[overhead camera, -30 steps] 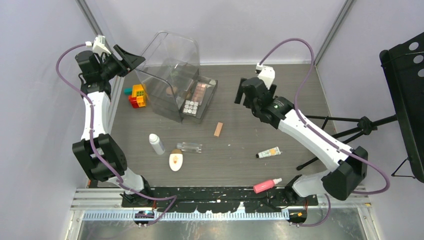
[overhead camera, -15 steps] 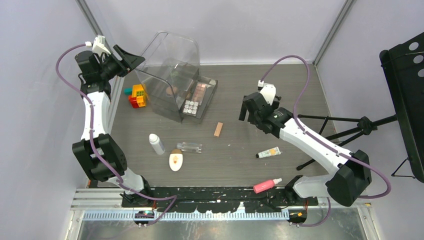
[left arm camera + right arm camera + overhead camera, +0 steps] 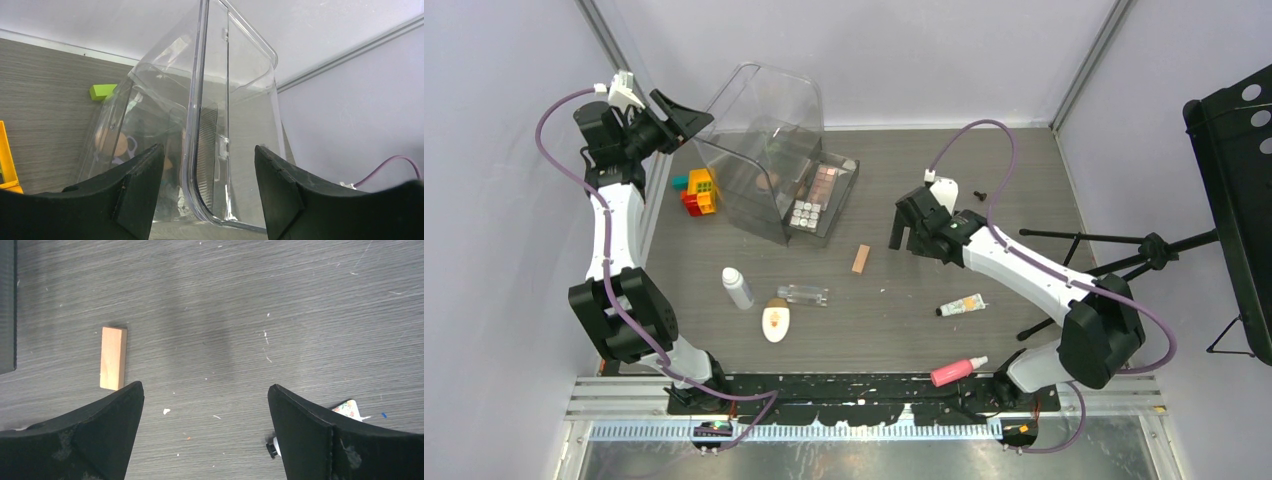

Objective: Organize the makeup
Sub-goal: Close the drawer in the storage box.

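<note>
My right gripper [image 3: 902,226] is open and empty, hovering over the table just right of a light wooden block [image 3: 861,258]. The right wrist view shows that block [image 3: 113,358] ahead on the left and the cream tube's black cap [image 3: 272,448] by the right finger. The cream tube [image 3: 961,305], pink bottle [image 3: 958,371], clear bottle [image 3: 803,294], white bottle [image 3: 737,288] and white oval compact [image 3: 775,320] lie on the table. Square-pan palettes [image 3: 816,196] sit in the clear case's drawer. My left gripper [image 3: 679,115] is open and raised beside the clear case [image 3: 235,75]; peach sponges [image 3: 107,141] show inside.
Colourful toy bricks [image 3: 696,190] lie left of the large clear case [image 3: 769,150]; a green brick [image 3: 102,91] shows in the left wrist view. A black tripod [image 3: 1114,250] stands at the right edge. A small black part [image 3: 979,192] lies behind the right arm.
My right arm has moved lower, bringing its open gripper close to the wooden block. The left arm and the things on the table have not moved.
</note>
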Available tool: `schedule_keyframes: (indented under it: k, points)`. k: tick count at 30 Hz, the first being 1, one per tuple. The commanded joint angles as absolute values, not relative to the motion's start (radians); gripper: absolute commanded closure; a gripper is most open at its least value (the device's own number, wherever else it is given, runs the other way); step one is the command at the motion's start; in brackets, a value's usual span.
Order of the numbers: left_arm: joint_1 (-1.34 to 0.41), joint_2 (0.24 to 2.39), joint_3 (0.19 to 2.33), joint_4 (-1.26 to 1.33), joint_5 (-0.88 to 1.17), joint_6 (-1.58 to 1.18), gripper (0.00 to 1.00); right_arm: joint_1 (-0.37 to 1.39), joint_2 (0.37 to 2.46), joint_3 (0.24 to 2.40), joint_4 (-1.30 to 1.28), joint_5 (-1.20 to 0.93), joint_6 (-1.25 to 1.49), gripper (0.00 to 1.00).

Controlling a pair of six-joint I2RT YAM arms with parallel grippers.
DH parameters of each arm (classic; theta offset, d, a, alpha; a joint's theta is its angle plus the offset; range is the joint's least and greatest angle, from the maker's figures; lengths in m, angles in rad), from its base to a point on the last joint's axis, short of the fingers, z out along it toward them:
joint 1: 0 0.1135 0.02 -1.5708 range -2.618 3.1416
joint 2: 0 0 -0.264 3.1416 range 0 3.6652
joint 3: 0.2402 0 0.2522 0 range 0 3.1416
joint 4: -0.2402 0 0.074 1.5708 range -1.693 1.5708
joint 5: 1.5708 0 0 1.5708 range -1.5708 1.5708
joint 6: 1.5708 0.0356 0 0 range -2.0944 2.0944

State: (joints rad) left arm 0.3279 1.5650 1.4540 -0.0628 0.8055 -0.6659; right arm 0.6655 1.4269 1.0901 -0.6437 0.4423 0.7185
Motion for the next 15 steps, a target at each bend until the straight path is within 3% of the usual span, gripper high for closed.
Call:
schedule_keyframes:
  k: [1, 15]
  points:
    - [0.334, 1.548, 1.453, -0.009, 0.830, -0.681, 0.32, 0.664, 1.430, 1.116, -0.588, 0.413, 0.767, 0.02]
    - [0.329, 1.553, 1.452, -0.006, 0.848, -0.695, 0.32, 0.663, 1.548, 1.156, -0.526, 0.331, 0.802, 0.02]
